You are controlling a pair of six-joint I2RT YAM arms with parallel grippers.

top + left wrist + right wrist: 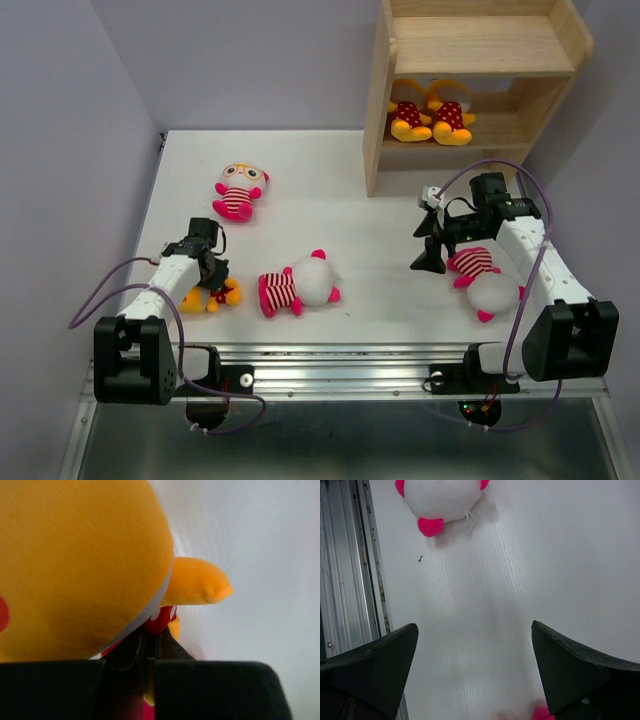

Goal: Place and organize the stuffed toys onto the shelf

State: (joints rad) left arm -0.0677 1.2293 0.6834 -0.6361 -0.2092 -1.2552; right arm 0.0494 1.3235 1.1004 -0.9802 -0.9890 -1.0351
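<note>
Two yellow toys (410,117) (451,116) in red dotted outfits sit on the lower tier of the wooden shelf (480,45). A third yellow toy (197,298) lies at the front left; its head fills the left wrist view (75,565). My left gripper (213,280) (150,636) is shut on its red outfit. One striped toy (240,190) lies at the back left and another (298,285) in the middle; the middle toy's white head shows in the right wrist view (442,500). A third striped toy (485,280) lies under my right arm. My right gripper (428,245) (474,627) is open and empty, just left of it.
The metal rail (340,355) runs along the table's near edge and shows at the left of the right wrist view (345,570). The shelf's upper tier (480,45) holds nothing visible. Grey walls close in the table on the left and at the back.
</note>
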